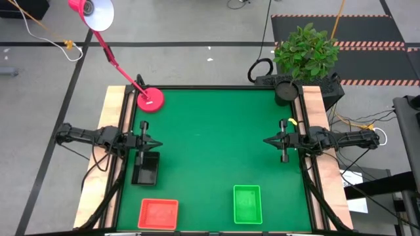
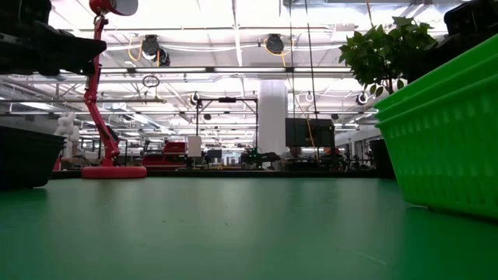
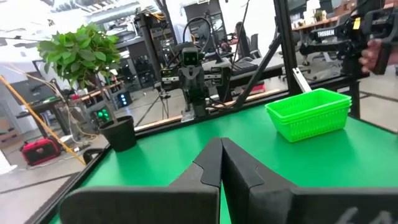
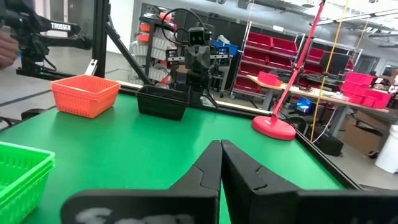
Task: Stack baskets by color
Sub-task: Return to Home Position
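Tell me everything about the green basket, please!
The green basket is bright plastic, rectangular, open on top, with slatted walls of thin slits. Layered rims in the low view show it is really a nested stack. It sits upright and empty on the green table, near one edge, beside the red basket but apart from it. Only the table touches it.
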